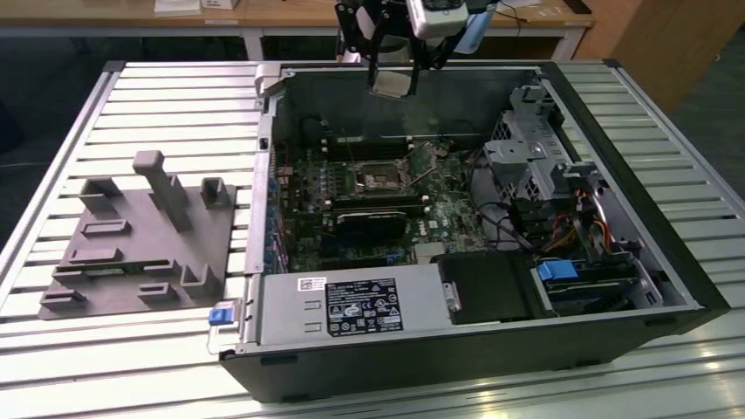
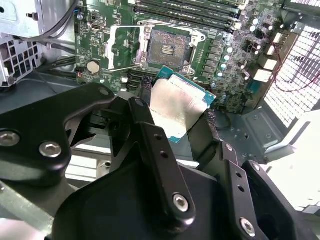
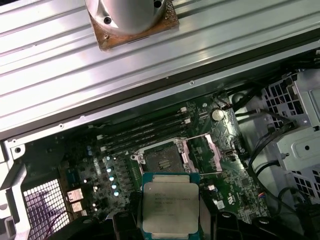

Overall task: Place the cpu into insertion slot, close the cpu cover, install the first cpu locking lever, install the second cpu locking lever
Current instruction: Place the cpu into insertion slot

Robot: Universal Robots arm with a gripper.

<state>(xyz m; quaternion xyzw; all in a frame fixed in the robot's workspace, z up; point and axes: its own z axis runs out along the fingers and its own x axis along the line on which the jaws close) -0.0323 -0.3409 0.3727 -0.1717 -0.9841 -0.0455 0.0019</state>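
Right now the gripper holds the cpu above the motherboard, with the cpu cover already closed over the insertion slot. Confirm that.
Not closed: in the second wrist view the cpu cover stands swung open beside the insertion slot, whose dark centre is bare. The rest holds: the gripper holds the cpu above the motherboard.

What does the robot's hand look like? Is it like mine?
Not much like yours. The pincer is black, built from thick hinged bars dotted with shiny round silver screws. In the exterior view, the wrist above it looks whitish with a light blue piece.
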